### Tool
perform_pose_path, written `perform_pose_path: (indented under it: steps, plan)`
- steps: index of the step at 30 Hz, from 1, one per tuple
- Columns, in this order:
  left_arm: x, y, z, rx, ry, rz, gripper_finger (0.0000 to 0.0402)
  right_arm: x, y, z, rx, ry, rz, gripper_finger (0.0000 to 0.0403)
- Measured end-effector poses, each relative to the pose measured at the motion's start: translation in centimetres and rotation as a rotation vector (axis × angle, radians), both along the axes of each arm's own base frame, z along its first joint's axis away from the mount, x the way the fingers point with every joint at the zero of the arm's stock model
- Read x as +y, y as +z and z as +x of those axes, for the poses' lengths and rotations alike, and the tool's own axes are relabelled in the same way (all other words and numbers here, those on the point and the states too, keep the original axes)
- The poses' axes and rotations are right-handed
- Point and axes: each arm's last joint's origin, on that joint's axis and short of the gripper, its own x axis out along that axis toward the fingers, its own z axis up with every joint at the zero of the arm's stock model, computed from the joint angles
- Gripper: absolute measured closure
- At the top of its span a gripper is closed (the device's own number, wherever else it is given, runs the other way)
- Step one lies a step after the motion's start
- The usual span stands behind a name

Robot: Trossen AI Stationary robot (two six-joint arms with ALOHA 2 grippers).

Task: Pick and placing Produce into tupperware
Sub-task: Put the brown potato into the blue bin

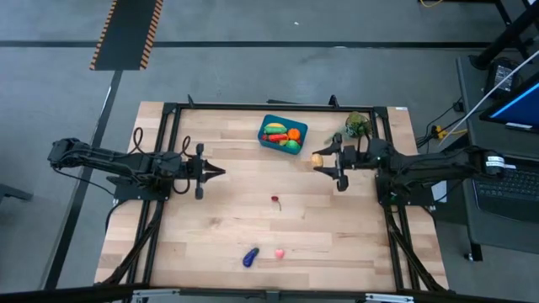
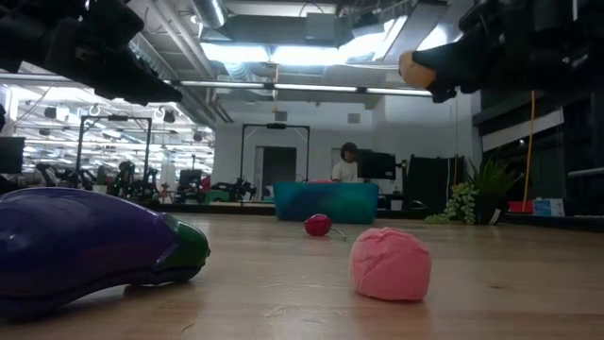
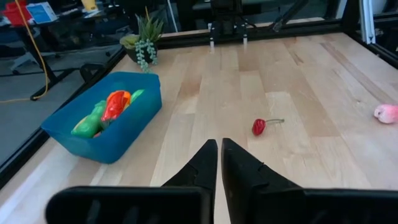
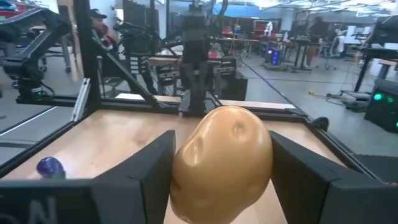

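Note:
The teal-blue tupperware stands at the table's far middle and holds several pieces of produce. To its right, above the table, my right gripper is shut on a tan potato. A small red piece lies at mid-table. A purple eggplant and a pink piece lie near the front edge. At the left, my left gripper is shut on nothing, its fingertips pointing toward the table's right. My right gripper pinches the tan potato by its two opposite sides between its two fingers. The fingers run level, coming from the table's right side. The potato is lifted clear, high above the tabletop.
A leafy green plant sprig stands at the far right corner, just behind my right gripper. A black frame borders the table. Bare wood lies between the tupperware and the red piece. A person sits in the room beyond.

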Motion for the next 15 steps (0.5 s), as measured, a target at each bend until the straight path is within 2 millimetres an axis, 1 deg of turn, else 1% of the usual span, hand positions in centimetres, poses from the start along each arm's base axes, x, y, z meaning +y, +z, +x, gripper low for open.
perform_pose_path:
  steps: [4, 8, 15]
  plan:
    - [0.0, 0.0, 0.0, 0.001, 0.000, 0.001, 0.0377, -0.8, -0.6, 0.4, 0.014, -0.023, 0.009, 0.0177]
    - [0.0, 0.0, 0.0, 0.001, -0.002, 0.007, 0.0372, -1.7, -1.2, 0.9, 0.025, 0.007, 0.036, 0.0177]
    - [0.0, 0.0, 0.0, 0.007, -0.012, 0.044, 0.0375, -4.4, -1.2, 3.1, 0.072, 0.015, 0.069, 0.0177]
